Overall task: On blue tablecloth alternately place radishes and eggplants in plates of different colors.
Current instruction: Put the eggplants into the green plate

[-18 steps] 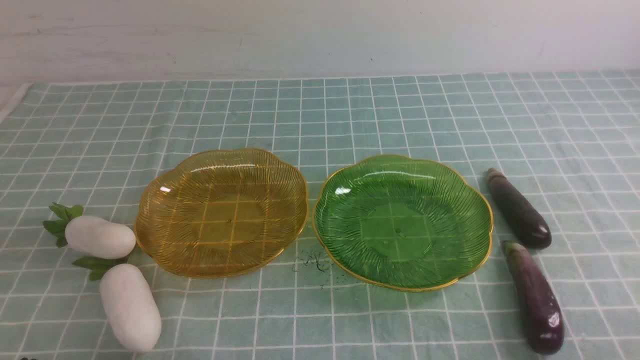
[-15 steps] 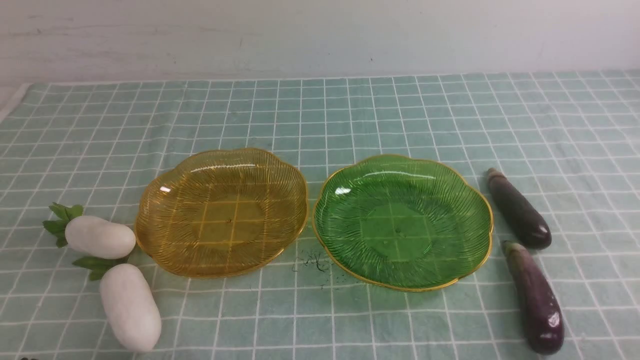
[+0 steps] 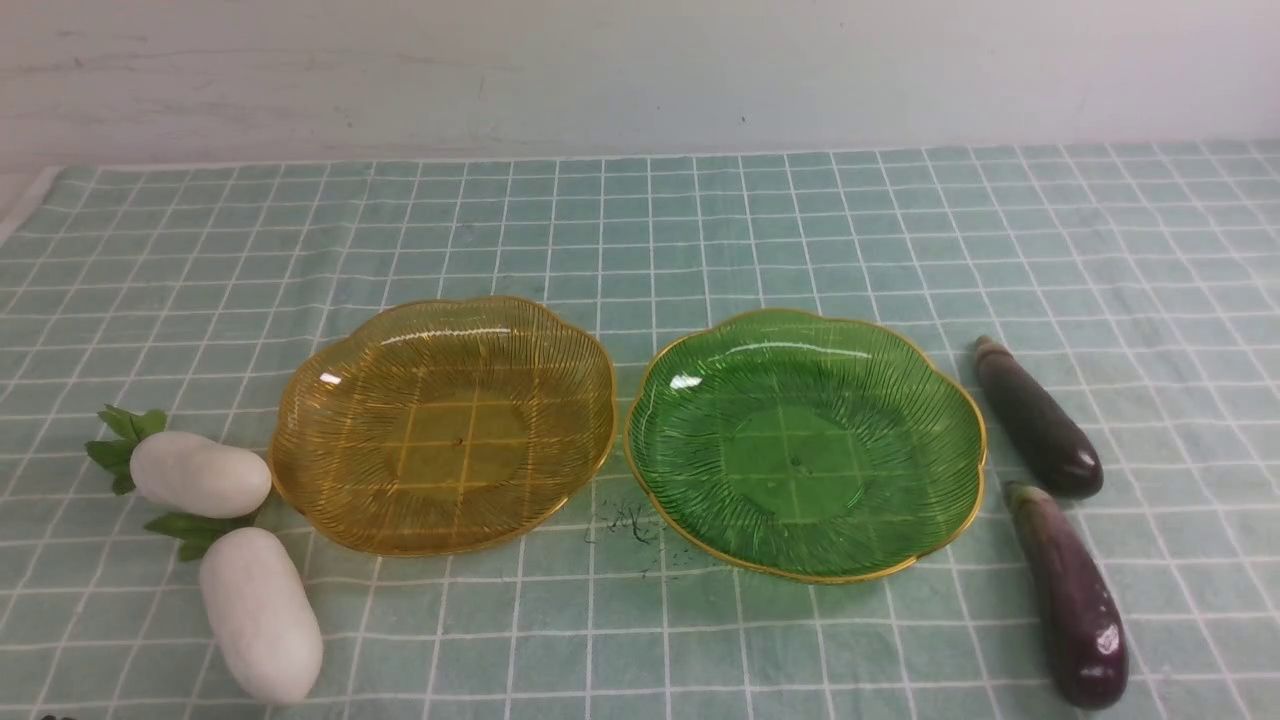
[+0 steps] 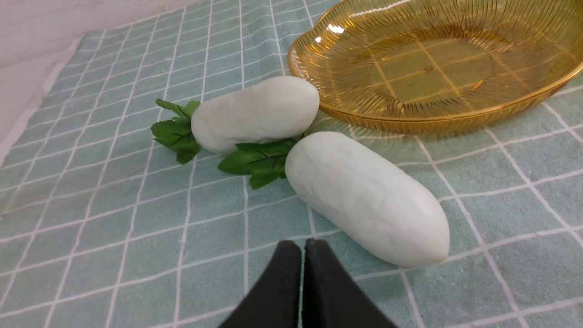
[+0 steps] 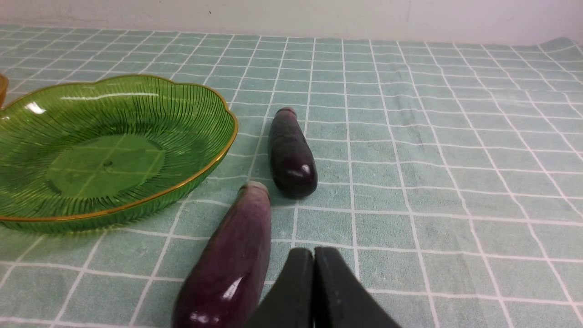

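Note:
Two white radishes lie on the blue tablecloth left of the amber plate: the far radish and the near radish. The green plate stands beside the amber one, both empty. Right of it lie the far eggplant and the near eggplant. Neither arm shows in the front view. My left gripper is shut, empty, just short of the near radish. My right gripper is shut, empty, beside the near eggplant.
A pale wall runs along the table's far edge. A small dark scuff marks the cloth between the plates at the front. The cloth's left edge shows bare white table beyond it.

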`<state>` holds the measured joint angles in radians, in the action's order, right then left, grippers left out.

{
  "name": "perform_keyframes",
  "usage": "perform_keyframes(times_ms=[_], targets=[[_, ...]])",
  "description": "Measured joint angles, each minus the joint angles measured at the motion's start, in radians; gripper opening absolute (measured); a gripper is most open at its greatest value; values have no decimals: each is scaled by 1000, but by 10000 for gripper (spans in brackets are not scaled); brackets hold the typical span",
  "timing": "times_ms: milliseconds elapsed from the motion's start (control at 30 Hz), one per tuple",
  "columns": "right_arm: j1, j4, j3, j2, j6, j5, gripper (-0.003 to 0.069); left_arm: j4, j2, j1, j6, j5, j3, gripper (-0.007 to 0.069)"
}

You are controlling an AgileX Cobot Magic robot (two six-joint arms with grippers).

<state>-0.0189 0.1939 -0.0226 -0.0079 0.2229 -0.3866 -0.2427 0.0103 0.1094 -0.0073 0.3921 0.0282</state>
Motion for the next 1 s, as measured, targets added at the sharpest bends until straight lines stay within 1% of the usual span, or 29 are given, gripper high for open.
perform_keyframes(times_ms=[533, 567, 633, 667, 700, 733, 800, 867, 933, 1000], targets=[[0, 0, 0, 0, 0, 0, -15, 5, 0, 0, -1, -1, 0, -8], [0, 0, 0, 0, 0, 0, -15, 18, 0, 0, -8, -5, 0, -8], [0, 9, 0, 0, -7, 0, -15, 105, 0, 0, -50, -15, 0, -8], [0, 12, 0, 0, -13, 1, -15, 118, 0, 0, -65, -19, 0, -8], [0, 43, 0, 0, -25, 5, -15, 178, 0, 0, -104, -29, 0, -8], [0, 155, -2, 0, -109, 17, -15, 409, 0, 0, -253, -47, 0, -8], [0, 337, -7, 0, -199, 35, -15, 677, 0, 0, -402, -57, 0, -8], [0, 462, -7, 0, -250, 47, -15, 870, 0, 0, -500, -58, 0, -8], [0, 540, -7, 0, -266, 55, -15, 976, 0, 0, -523, -60, 0, -8], [0, 604, -7, 0, -270, 61, -15, 1031, 0, 0, -524, -63, 0, -8]])
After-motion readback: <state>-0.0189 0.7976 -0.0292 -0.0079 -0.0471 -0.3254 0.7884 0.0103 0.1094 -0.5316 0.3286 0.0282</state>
